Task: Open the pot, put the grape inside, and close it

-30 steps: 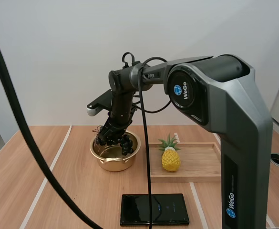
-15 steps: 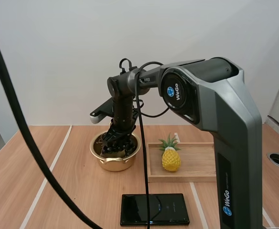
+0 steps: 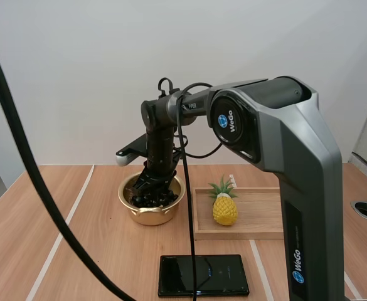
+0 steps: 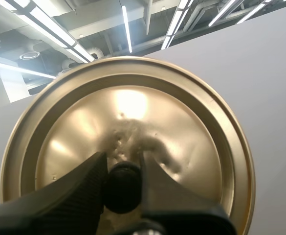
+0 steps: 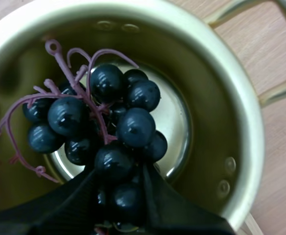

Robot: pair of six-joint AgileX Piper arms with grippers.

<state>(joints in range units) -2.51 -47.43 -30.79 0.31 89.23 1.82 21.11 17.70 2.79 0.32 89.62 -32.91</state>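
Right gripper (image 5: 119,188) pinches the grapes (image 5: 133,126) low inside the pot (image 5: 248,147); best to release gently, while left gripper (image 4: 122,164) holds the lid (image 4: 191,127).

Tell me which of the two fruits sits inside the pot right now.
The dark bunch of grapes, down in the gold pot and pinched by the right gripper. The yellow pineapple stands apart on the wooden tray.
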